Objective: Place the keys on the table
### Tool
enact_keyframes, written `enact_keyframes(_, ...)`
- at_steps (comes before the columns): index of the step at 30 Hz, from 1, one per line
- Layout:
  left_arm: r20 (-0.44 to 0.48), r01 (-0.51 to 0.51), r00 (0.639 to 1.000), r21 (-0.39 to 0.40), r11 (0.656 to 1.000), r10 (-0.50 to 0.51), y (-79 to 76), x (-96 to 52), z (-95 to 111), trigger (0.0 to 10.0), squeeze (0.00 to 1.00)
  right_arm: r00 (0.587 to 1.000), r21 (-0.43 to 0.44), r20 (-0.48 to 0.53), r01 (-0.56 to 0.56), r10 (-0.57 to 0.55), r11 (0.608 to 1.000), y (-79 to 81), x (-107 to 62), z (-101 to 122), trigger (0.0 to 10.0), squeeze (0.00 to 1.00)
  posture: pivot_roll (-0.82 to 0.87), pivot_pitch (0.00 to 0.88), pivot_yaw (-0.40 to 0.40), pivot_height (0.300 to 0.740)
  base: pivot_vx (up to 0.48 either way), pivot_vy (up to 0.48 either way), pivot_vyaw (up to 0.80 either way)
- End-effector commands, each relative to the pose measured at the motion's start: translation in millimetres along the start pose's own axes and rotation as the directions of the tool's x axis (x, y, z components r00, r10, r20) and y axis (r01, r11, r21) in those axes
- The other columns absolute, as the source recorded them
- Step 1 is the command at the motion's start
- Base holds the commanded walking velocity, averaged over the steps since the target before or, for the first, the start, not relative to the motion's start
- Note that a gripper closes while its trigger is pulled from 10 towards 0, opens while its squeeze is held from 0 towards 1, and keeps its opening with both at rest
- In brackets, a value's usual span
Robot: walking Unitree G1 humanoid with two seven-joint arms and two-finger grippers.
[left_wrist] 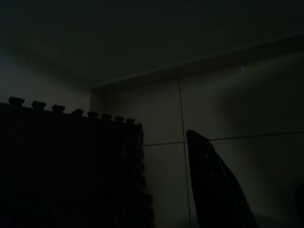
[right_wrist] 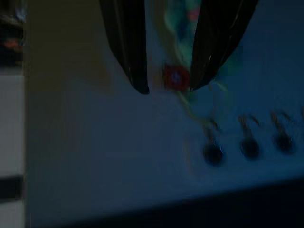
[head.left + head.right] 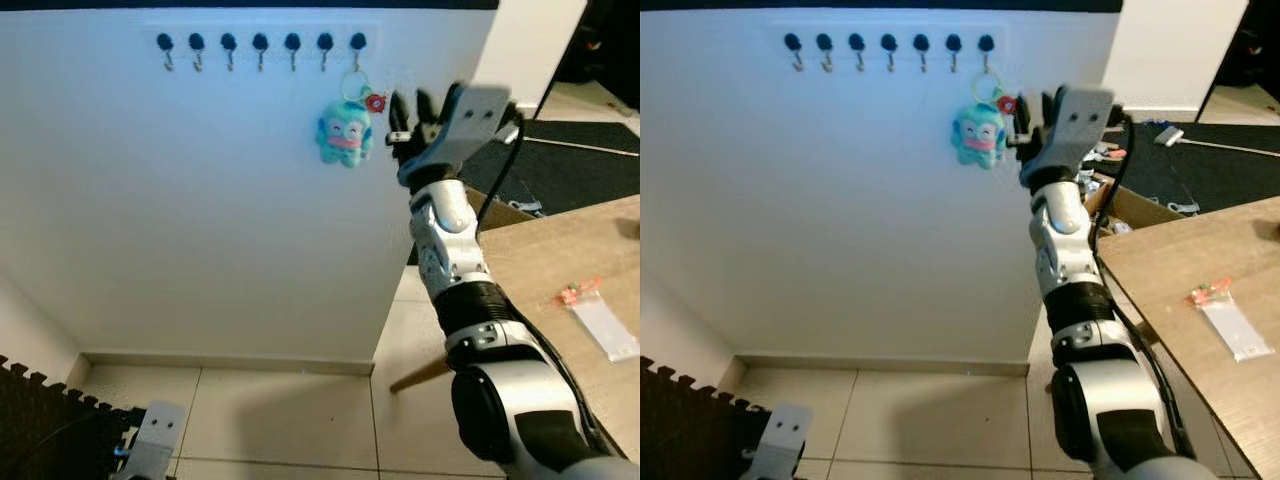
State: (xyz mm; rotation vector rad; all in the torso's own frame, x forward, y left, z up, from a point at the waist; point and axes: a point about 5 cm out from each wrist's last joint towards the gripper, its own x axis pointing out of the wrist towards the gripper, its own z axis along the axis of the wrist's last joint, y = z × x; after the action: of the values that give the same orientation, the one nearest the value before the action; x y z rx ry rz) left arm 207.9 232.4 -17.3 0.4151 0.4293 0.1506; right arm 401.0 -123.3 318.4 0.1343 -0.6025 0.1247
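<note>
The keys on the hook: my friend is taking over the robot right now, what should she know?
Right gripper: raised to the wall, fingers open, beside the keys' red charm.
Left gripper: hanging idle low over the floor.
Keys: with a blue plush toy, hanging from the last hook of the row.
Table: to the robot's right.
Done: reach to the keys.
Left: grip them, lift them off the hook, put them on the table.

Blurred, dark wrist views

The surface (image 3: 560,250) is cut off at the edge; the small packet (image 3: 600,318) on it is unreadable.
</note>
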Motion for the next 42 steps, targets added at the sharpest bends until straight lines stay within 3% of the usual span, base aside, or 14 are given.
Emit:
enact_keyframes(1, -0.036, -0.004, 0.999, 0.021, 1.000, 0.004, 5.1, -5.2, -9.6, 10.0, 0.00, 1.000, 0.017, -0.008, 0.007, -0.007, 1.000, 0.6, 5.4, 4.0, 10.0, 0.00, 0.11, 0.215, 0.034, 0.740, 0.000, 0.000, 0.00)
enact_keyframes(6, -0.037, -0.010, 0.999, 0.021, 1.000, 0.011, 7.0, -8.6, -11.3, 10.0, 0.00, 0.995, 0.047, -0.096, -0.035, 0.039, 0.998, 11.3, 13.0, -1.5, 10.0, 0.00, 0.13, 0.224, 0.028, 0.740, 0.000, 0.000, 0.00)
enact_keyframes(10, -0.034, -0.012, 0.999, 0.018, 1.000, 0.013, 6.2, -10.0, -10.4, 10.0, 0.00, 0.991, 0.043, -0.095, -0.091, 0.095, 0.995, 22.8, 18.1, 0.8, 10.0, 0.00, 0.14, 0.228, 0.024, 0.740, 0.000, 0.000, 0.00)
enact_keyframes(12, -0.031, -0.017, 0.999, 0.012, 1.000, 0.018, 6.0, -11.8, -9.7, 10.0, 0.00, 0.985, 0.049, -0.088, -0.142, 0.146, 0.989, 35.9, 23.1, 4.7, 10.0, 0.00, 0.15, 0.233, 0.016, 0.740, 0.000, 0.000, 0.00)
enact_keyframes(14, -0.031, -0.017, 0.999, 0.012, 1.000, 0.018, 6.0, -11.8, -9.7, 10.0, 0.00, 0.985, 0.049, -0.088, -0.142, 0.146, 0.989, 35.9, 23.1, 4.7, 10.0, 0.00, 0.15, 0.233, 0.016, 0.740, 0.000, 0.000, 0.00)
enact_keyframes(18, -0.032, -0.057, 0.998, -0.009, 0.998, 0.057, 11.7, -21.5, -11.3, 10.0, 0.00, 0.979, 0.052, -0.102, -0.173, 0.177, 0.984, 50.0, 27.6, 6.8, 10.0, 0.00, 0.19, 0.254, -0.008, 0.740, 0.000, 0.000, 0.00)
enact_keyframes(28, 0.010, -0.139, 0.990, -0.075, 0.987, 0.140, 21.0, -44.0, 0.7, 10.0, 0.00, 0.987, -0.033, -0.052, -0.155, 0.153, 0.987, 46.2, 35.0, 20.3, 10.0, 0.00, 0.26, 0.293, -0.049, 0.740, 0.000, 0.000, 0.00)
enact_keyframes(42, 0.005, -0.141, 0.990, -0.081, 0.987, 0.142, 21.0, -46.9, 8.5, 10.0, 0.00, 0.984, -0.139, 0.080, -0.149, 0.161, 0.979, 42.8, 40.2, 42.7, 10.0, 0.00, 0.26, 0.291, -0.047, 0.740, 0.000, 0.000, 0.00)
